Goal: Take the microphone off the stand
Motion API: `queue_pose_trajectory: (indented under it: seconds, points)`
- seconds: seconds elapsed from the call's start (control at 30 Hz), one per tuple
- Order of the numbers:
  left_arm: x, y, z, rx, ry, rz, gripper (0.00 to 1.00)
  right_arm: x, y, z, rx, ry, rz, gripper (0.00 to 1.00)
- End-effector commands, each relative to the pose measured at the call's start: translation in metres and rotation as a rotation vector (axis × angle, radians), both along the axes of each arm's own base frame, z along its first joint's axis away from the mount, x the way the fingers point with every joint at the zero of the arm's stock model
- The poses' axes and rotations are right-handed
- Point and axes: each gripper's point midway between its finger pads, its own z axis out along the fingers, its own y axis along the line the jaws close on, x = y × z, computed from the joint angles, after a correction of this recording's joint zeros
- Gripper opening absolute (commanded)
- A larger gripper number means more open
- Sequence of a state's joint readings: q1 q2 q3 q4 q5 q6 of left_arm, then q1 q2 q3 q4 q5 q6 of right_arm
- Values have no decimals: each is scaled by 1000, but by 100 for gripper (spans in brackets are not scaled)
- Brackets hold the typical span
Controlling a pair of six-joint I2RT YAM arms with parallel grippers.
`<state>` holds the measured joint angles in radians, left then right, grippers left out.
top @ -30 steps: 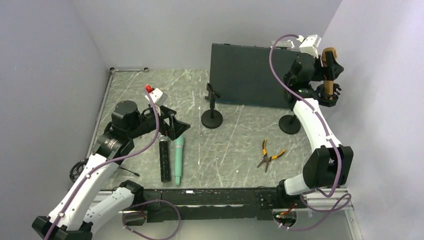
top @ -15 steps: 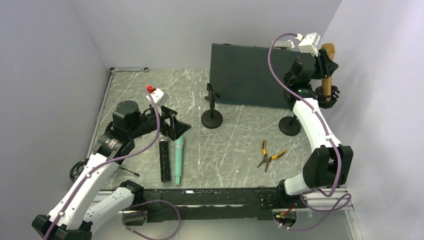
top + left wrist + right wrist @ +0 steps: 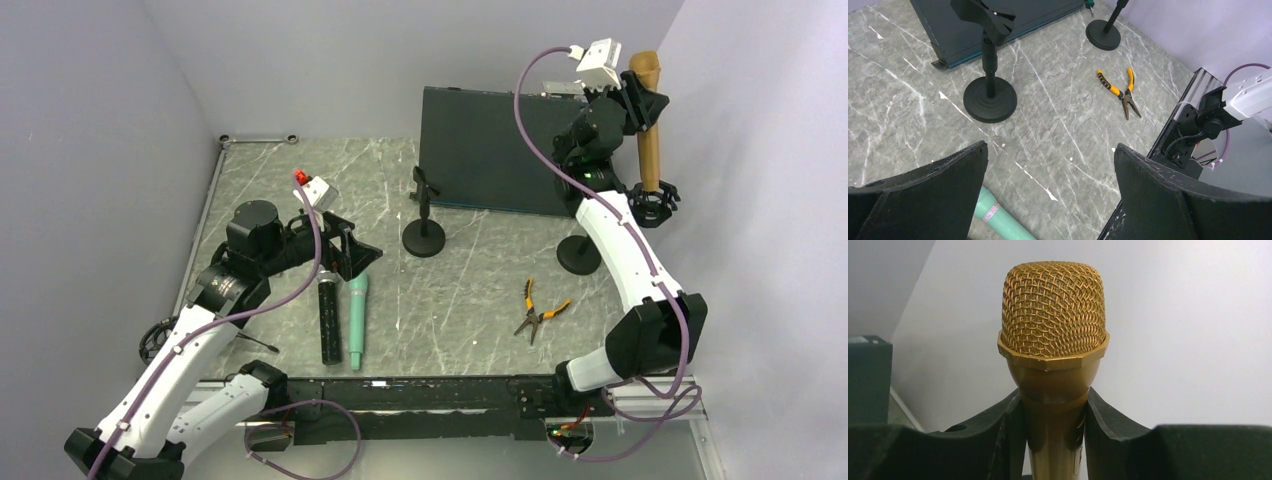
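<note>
A gold microphone (image 3: 648,125) stands upright at the back right, its mesh head (image 3: 1053,315) filling the right wrist view. My right gripper (image 3: 640,100) is shut on its neck just under the head, a finger (image 3: 998,435) pressed on each side. The microphone's lower end sits at the clip (image 3: 655,200) of the black stand, whose base (image 3: 580,250) rests on the table; I cannot tell whether they still touch. My left gripper (image 3: 350,255) hangs open and empty over the table's left part, its gap (image 3: 1050,150) wide above the marble.
A teal microphone (image 3: 356,320) and a black one (image 3: 329,320) lie side by side under the left gripper. A second, empty stand (image 3: 424,215) stands mid-table. Yellow-handled pliers (image 3: 540,310) lie front right. A dark panel (image 3: 495,150) leans at the back.
My right gripper closed on the gold microphone and rose, drawing it up out of the stand's clip. The left arm has not moved.
</note>
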<state>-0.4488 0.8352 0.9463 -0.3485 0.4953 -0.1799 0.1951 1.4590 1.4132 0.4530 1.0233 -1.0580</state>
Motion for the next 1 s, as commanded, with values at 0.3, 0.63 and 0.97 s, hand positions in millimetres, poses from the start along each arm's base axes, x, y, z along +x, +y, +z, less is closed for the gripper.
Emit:
queue_pose_trajectory:
  seconds: [0.3, 0.63, 0.97]
  points:
    - [7, 2, 2, 10, -25, 26, 99, 0, 95, 72, 80, -142, 266, 25]
    - [13, 5, -4, 29, -17, 57, 99, -33, 200, 27, 657, -61, 836, 23]
    - [21, 14, -8, 59, -22, 120, 99, -90, 328, -69, 1384, 282, 1251, 16]
